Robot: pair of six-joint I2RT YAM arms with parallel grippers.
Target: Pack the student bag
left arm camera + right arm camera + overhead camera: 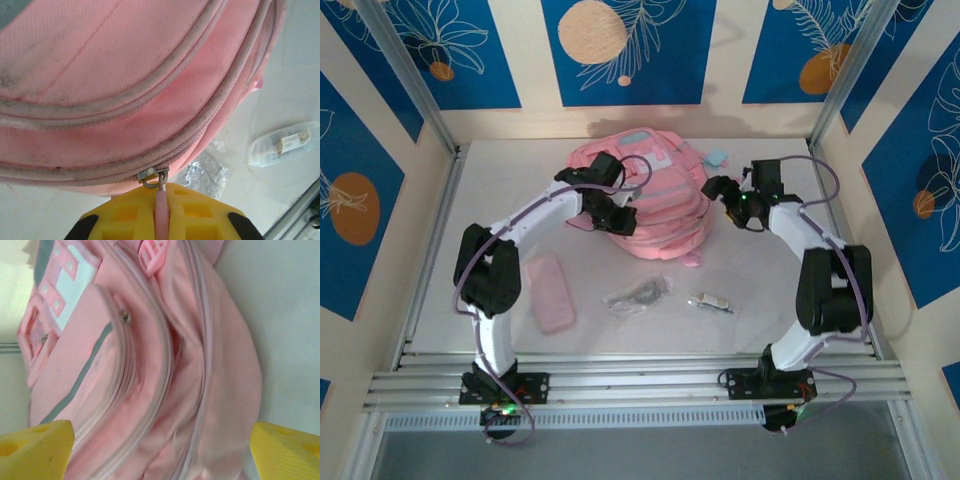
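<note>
Currently the student bag (pixel 645 195) lies toward 12 o'clock on the bench. The left end effector (pixel 161 220) is clamped on its pink zip pull (pixel 161 197). The right end effector (pixel 722 192) stands apart at the bag's 3 o'clock. Unzipping seems in hand; next probably needs a steady pull along the zip.

This is a robotics lab test cell. Blue-and-cream printed wall panels (pixel 660 50) box the white table (pixel 510 170) from 9 to 3 o'clock; aluminium rails (pixel 640 380) run along 6 o'clock.
</note>
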